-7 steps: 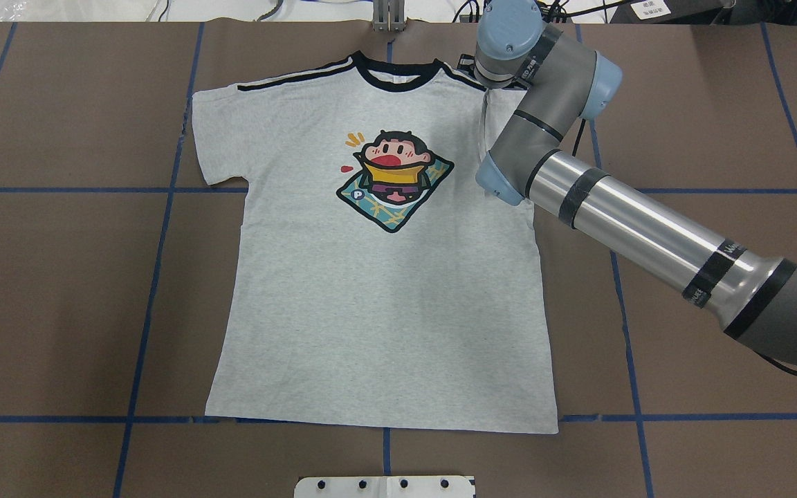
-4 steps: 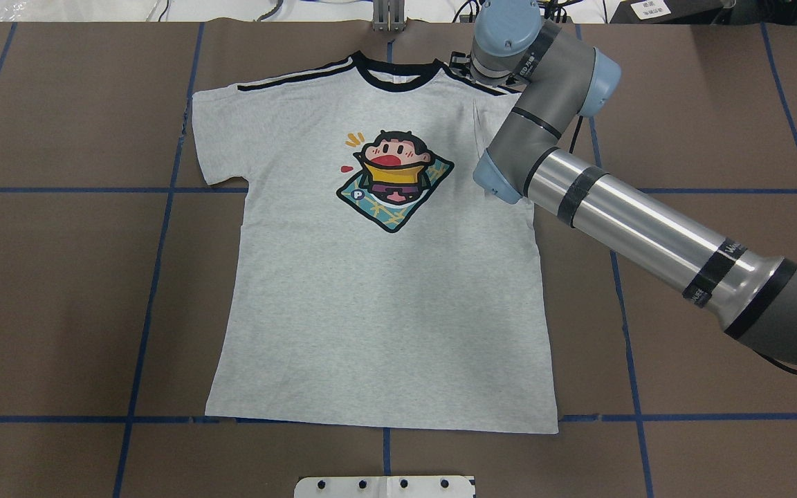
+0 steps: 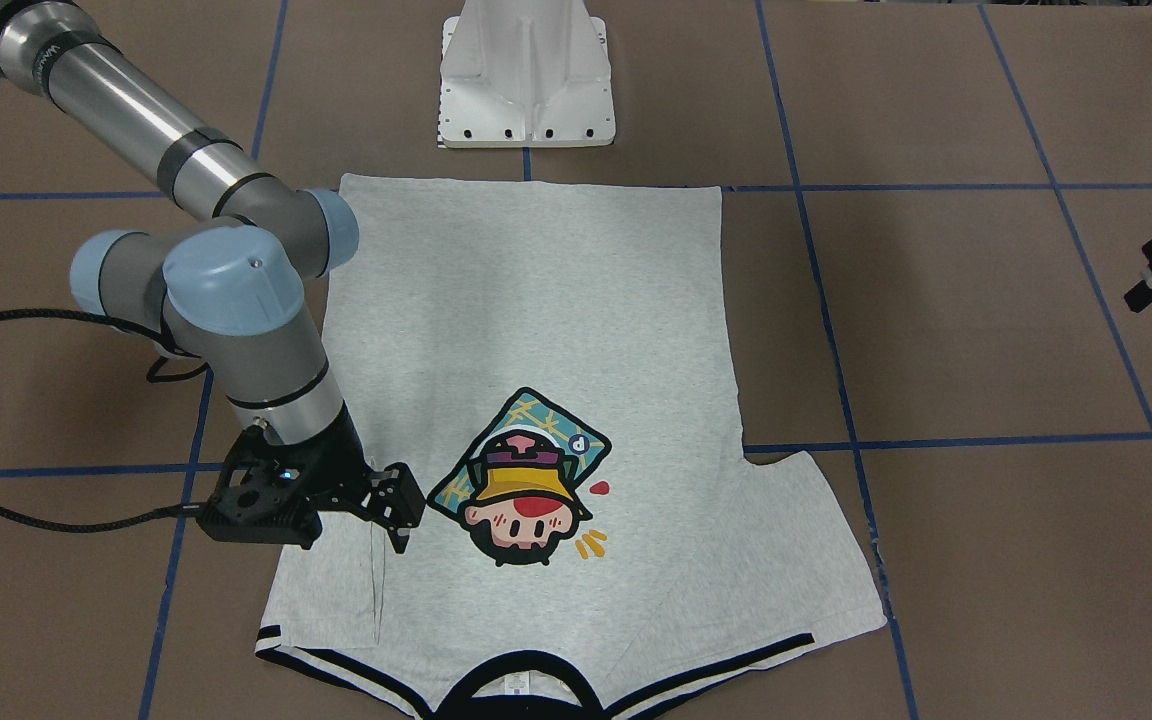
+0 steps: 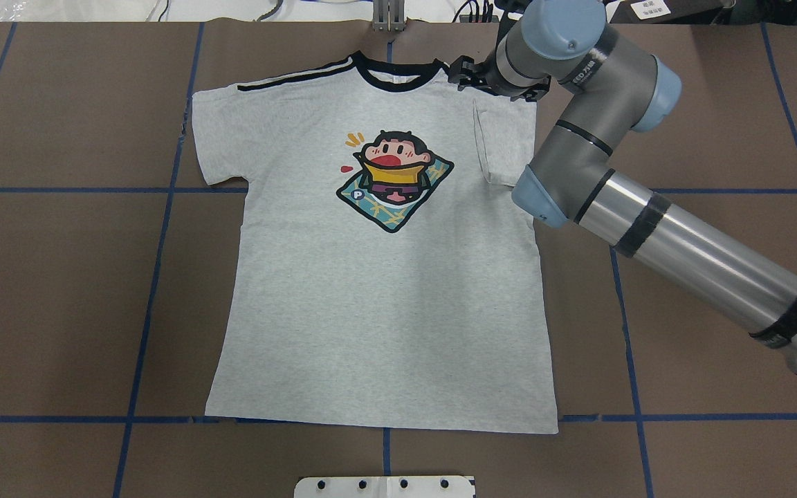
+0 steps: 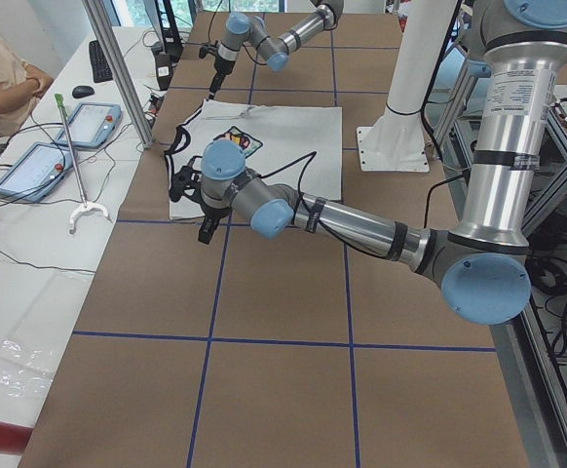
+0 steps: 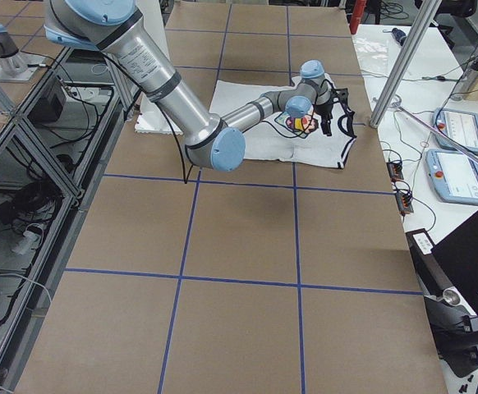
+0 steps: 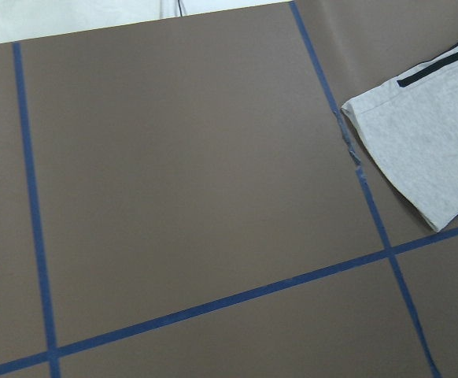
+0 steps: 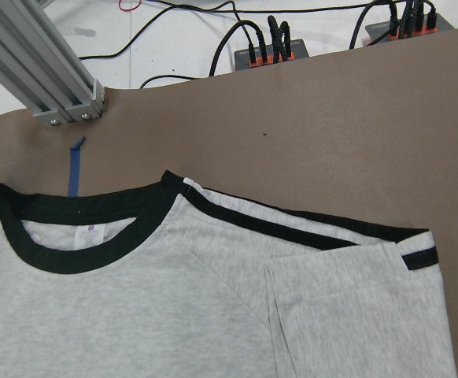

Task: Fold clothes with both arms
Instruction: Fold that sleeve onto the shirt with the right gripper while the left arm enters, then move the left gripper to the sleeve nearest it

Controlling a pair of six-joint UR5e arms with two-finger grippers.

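Note:
The grey T-shirt (image 4: 371,311) lies flat, print up, collar at the far edge. Its sleeve (image 4: 506,145) on my right side is folded inward over the chest; the right wrist view shows that flap (image 8: 363,315) beside the black neck trim. My right gripper (image 4: 459,71) hovers over the striped shoulder next to the collar, open and holding nothing; the front view has it (image 3: 399,525) well above the cloth. My left gripper (image 3: 1151,285) hangs off to the shirt's other side, over bare table, only partly in view. The other sleeve (image 7: 433,142) lies spread out.
The white pedestal base (image 3: 526,80) stands at the near edge behind the hem. Blue tape lines (image 4: 156,277) grid the brown table. An aluminium post (image 8: 48,71) and cable boxes (image 8: 268,51) line the far edge. A person (image 5: 1,78) sits at a side table with tablets.
My right arm's wrist has swung to the right and away from the shirt's chest, uncovering the folded sleeve, which lies flat. The shirt body has not moved.

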